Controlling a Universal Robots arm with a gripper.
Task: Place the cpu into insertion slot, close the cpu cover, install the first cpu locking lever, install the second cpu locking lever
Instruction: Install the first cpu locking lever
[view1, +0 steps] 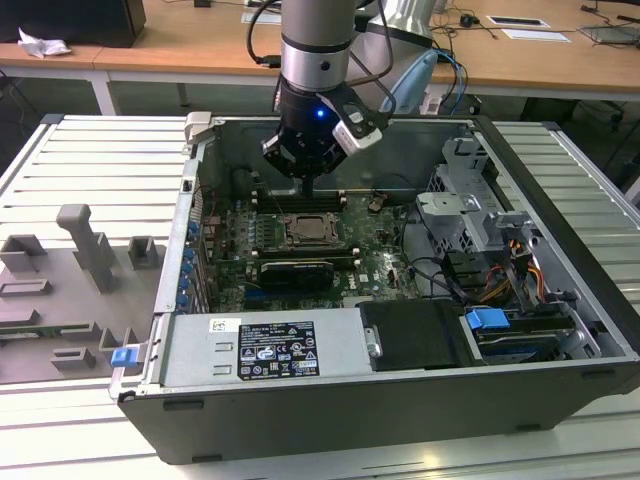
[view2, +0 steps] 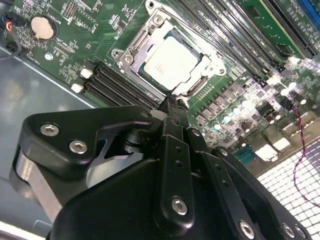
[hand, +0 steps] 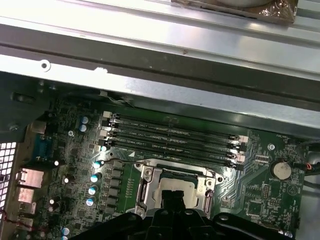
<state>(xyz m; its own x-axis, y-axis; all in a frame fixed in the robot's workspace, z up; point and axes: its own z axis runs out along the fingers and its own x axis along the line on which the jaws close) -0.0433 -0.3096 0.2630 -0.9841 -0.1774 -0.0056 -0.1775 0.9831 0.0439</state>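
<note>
The cpu (view2: 167, 62) lies flat in its socket on the green motherboard (view2: 75, 30), its pale metal top showing through the square opening. The shiny cpu cover (view2: 131, 50) lies down around it. My gripper (view2: 172, 102) hangs just above the socket's edge with its black fingers together and nothing between them. In the exterior view the gripper (view1: 307, 186) points straight down inside the open computer case, right above the cpu (view1: 308, 228). The first wrist view has the fingertips (hand: 169, 196) over the cpu (hand: 172, 185) and the cover's frame (hand: 146, 187).
Black memory slots (hand: 172, 137) run beside the socket. A long black card (view1: 295, 272) and the power supply (view1: 260, 345) lie nearer the case's front wall. The drive cage (view1: 465, 215) and cables fill the exterior view's right. Grey fixtures (view1: 90, 250) stand outside the case.
</note>
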